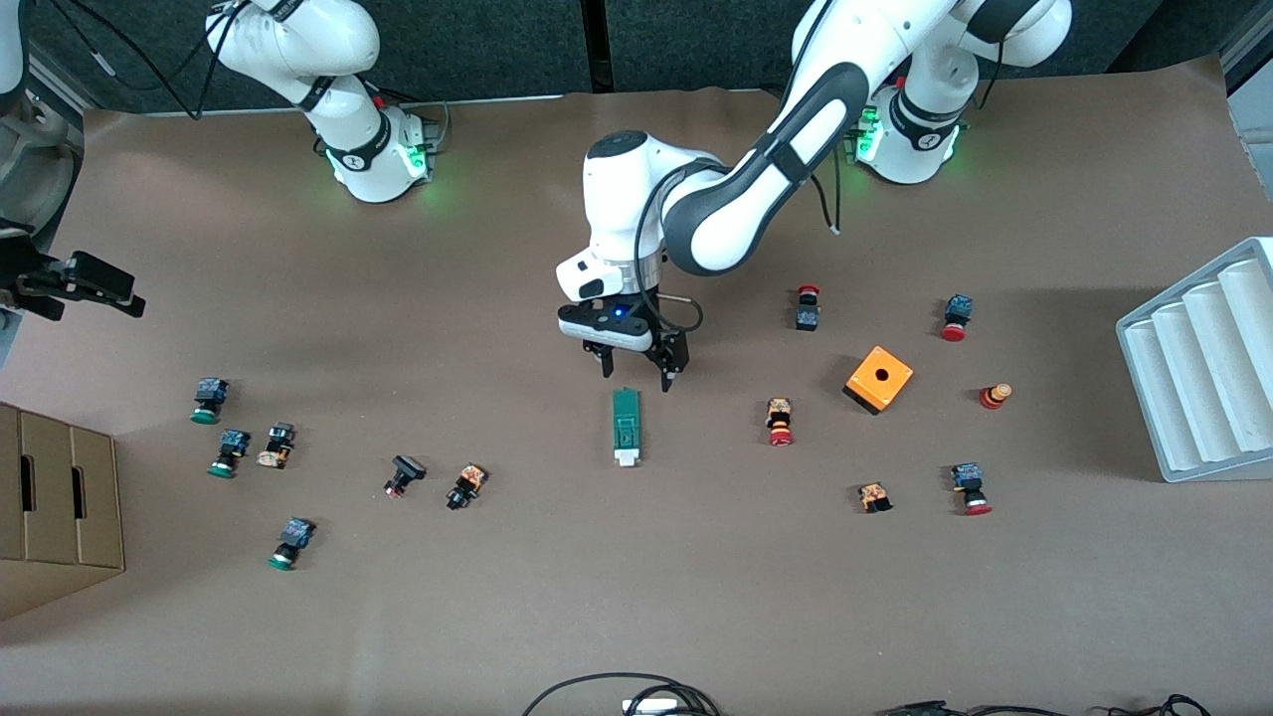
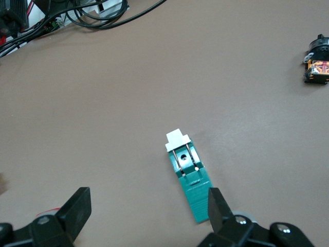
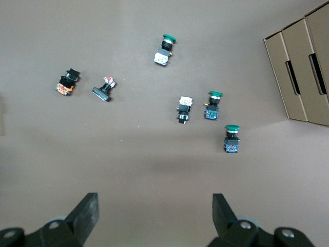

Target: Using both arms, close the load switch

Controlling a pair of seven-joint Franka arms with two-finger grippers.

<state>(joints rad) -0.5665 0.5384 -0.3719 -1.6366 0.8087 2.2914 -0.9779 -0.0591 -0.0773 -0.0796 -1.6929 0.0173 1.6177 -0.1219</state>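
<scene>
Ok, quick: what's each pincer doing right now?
Left pincer: open, empty, over the load switch.
Right pincer: open, empty, waiting above the green-capped push-buttons.

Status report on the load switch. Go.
Left gripper open, over table just short of load switch. Right gripper open, waiting at right arm's end. Nothing touching switch.

Brown table point(image 1: 636, 597) — load switch point(image 1: 626, 426), push-buttons point(image 1: 467, 486), orange cube point(image 1: 879, 379).

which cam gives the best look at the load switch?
Left wrist view: the load switch fills the middle, white end and metal contacts clear, beside one finger of the open left gripper. Front view shows it small; right wrist view misses it.
</scene>
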